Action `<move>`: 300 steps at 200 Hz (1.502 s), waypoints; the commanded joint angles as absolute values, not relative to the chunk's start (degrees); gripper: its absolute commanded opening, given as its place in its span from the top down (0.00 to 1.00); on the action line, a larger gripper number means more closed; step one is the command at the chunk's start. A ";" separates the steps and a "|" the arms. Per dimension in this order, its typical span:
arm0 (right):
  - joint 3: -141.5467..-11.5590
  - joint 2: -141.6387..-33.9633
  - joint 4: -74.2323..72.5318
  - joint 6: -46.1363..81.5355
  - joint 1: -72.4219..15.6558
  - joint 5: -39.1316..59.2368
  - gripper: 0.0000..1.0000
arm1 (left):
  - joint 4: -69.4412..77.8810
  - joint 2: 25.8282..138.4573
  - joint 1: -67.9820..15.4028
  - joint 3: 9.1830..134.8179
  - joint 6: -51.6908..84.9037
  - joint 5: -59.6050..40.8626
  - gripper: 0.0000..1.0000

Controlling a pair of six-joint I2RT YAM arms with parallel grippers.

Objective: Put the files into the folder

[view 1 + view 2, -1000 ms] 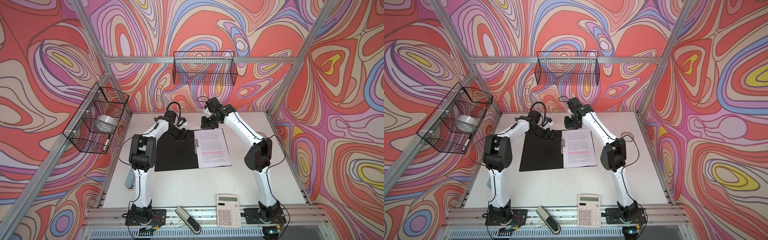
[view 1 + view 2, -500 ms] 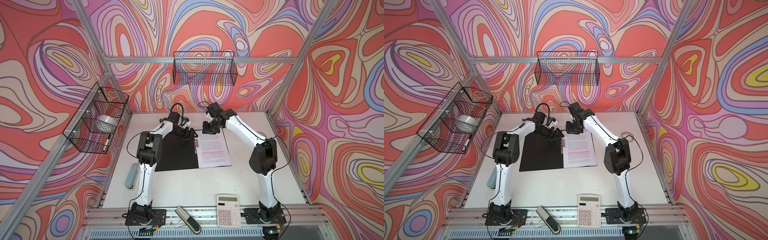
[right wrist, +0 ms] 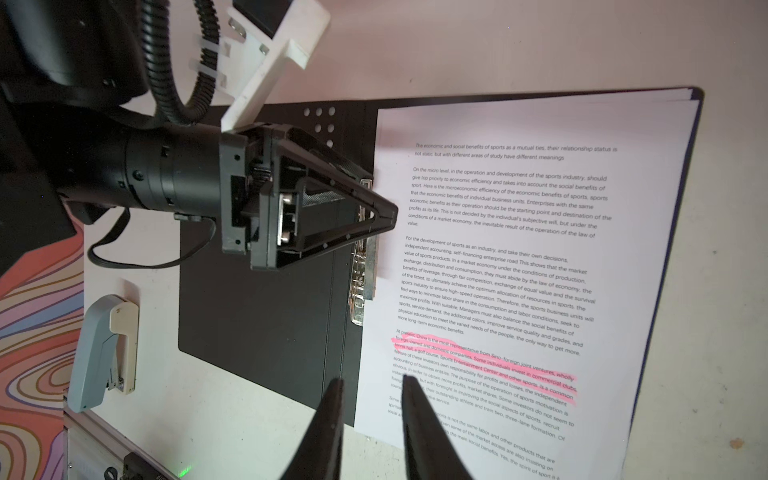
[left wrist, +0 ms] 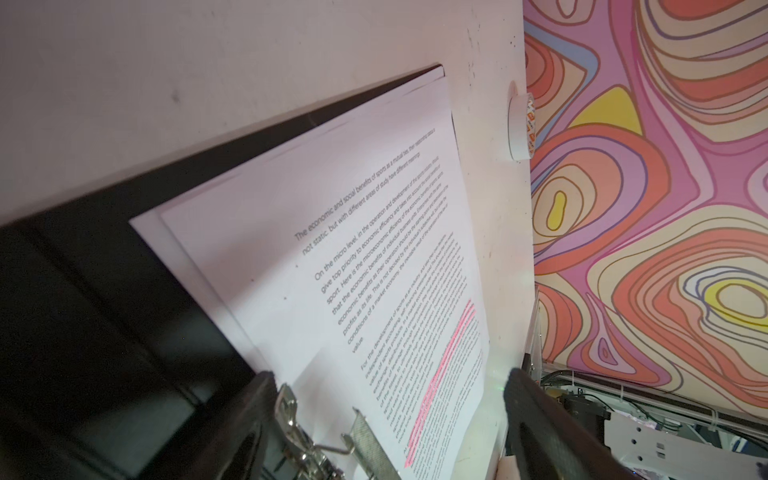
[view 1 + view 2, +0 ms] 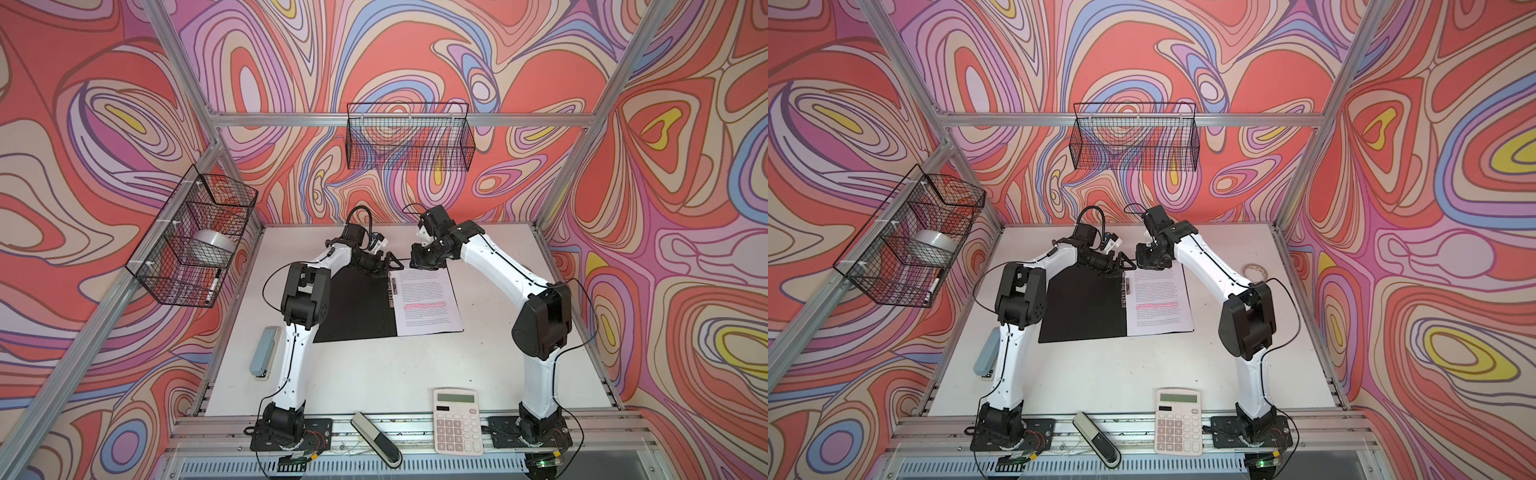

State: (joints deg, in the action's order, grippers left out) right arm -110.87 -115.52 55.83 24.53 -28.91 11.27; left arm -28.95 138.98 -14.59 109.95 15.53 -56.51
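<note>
**Files lie in the open folder; the clip is the weak point**

The thin plastic folder [image 5: 357, 307], black inside, lies open flat on the white counter [image 5: 374, 374]. The files [image 5: 428, 303], white printed sheets, rest on the half nearer the right arm. Their edges are slightly fanned against the metal spine clip [image 3: 363, 266]; whether they sit under it cannot be told.

The left gripper [image 3: 382, 218] is spread wide at the clip, grasping nothing. The right gripper [image 3: 372, 386] is partly open, empty, at the sheets' far edge.

Risk: the clip could bite the fanned sheets askew, or its lever could slip from the jaws.

The side-wall wire basket [image 5: 183, 291] holds a round white object and a marker [image 5: 214, 284]. Nothing is visible in the back-wall basket [image 5: 409, 143].
</note>
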 commanded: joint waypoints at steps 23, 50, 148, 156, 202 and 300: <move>-110.35 -113.83 55.04 24.15 -28.74 10.38 0.74 | -24.45 140.04 -14.58 110.71 21.11 -61.41 0.15; -110.44 -113.66 55.10 23.95 -28.56 10.37 0.74 | -21.58 138.20 -14.59 108.02 23.51 -63.14 0.16; -112.10 -113.54 54.65 24.10 -27.91 10.56 0.75 | -11.83 126.15 -15.29 95.42 29.87 -67.50 0.16; -112.15 -113.48 54.67 24.06 -27.86 10.62 0.74 | -10.99 125.35 -15.37 94.49 30.31 -67.81 0.16; -112.18 -113.28 55.45 24.08 -27.86 9.85 0.75 | -16.80 120.90 -16.52 90.79 24.64 -67.59 0.17; -130.39 -130.77 66.54 21.10 -32.78 12.18 0.74 | -51.33 104.66 -10.52 83.91 -9.82 -19.75 0.15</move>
State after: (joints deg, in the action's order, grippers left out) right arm -125.47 -125.08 61.87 22.83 -30.44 11.70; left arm -42.59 105.56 -12.08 88.58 -0.43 -33.28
